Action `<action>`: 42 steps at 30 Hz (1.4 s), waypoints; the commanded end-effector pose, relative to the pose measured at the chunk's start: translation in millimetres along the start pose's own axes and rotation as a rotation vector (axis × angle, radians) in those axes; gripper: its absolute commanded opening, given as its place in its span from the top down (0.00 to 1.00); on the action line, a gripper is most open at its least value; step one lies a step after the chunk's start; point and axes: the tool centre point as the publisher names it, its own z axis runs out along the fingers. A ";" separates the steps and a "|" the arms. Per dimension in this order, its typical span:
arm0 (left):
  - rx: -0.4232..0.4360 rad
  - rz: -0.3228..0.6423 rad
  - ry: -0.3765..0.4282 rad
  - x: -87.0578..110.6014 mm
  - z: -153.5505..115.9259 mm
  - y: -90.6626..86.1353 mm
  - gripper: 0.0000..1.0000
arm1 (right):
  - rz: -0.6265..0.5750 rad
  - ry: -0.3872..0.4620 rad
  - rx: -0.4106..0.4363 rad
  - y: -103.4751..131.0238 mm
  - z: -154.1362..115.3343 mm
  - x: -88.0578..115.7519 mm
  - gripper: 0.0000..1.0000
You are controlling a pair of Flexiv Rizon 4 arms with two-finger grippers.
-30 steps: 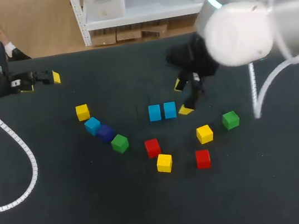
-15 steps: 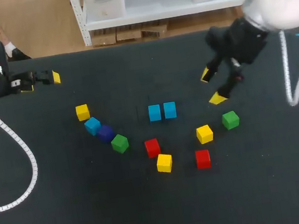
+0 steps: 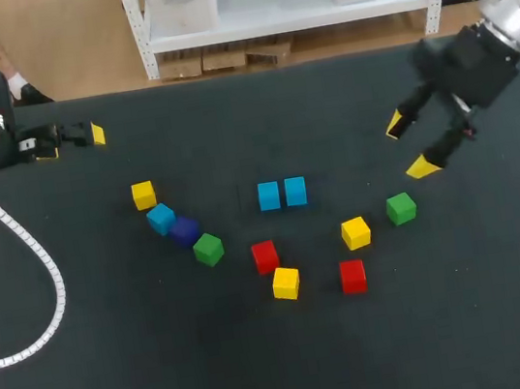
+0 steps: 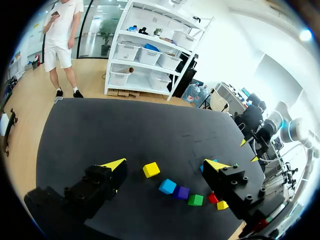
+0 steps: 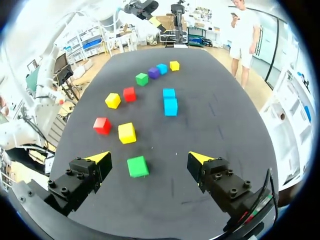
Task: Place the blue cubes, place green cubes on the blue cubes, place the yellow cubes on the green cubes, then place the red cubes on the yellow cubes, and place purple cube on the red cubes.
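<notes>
Two blue cubes (image 3: 269,195) (image 3: 296,190) sit side by side at mid-table. A third blue cube (image 3: 160,218) touches the purple cube (image 3: 184,230), between a yellow cube (image 3: 144,194) and a green cube (image 3: 209,249). Two red cubes (image 3: 265,255) (image 3: 352,276) and two more yellow cubes (image 3: 286,283) (image 3: 356,233) lie nearer the front. My right gripper (image 3: 408,145) hangs open and empty above the second green cube (image 3: 401,208), which lies below and between its fingers (image 5: 137,166). My left gripper (image 3: 74,142) is open and empty at the far left, well away from the cubes.
A white coiled cable (image 3: 23,249) trails from my left arm across the table's left side. In the left wrist view the yellow cube (image 4: 151,169), blue cube (image 4: 167,186), purple cube (image 4: 181,192) and green cube (image 4: 195,200) lie in a row ahead of the fingers.
My right arm has swung to the right, away from the pair of blue cubes, ending above the right green cube. The left arm and all cubes stayed put.
</notes>
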 end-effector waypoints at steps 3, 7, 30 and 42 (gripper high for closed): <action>0.000 0.000 0.000 0.0 0.0 0.0 0.00 | 0.013 0.026 0.002 0.3 -3.4 -0.7 0.00; 0.000 0.000 0.000 0.0 0.0 0.0 0.00 | 0.013 0.026 0.002 0.3 -3.4 -0.7 0.00; 0.290 0.687 0.312 6.8 4.2 22.2 0.00 | 0.013 0.026 0.002 0.3 -3.4 -0.7 0.00; 0.245 1.092 0.548 8.3 26.7 23.3 0.00 | 0.013 0.026 0.002 0.3 -3.4 -0.7 0.00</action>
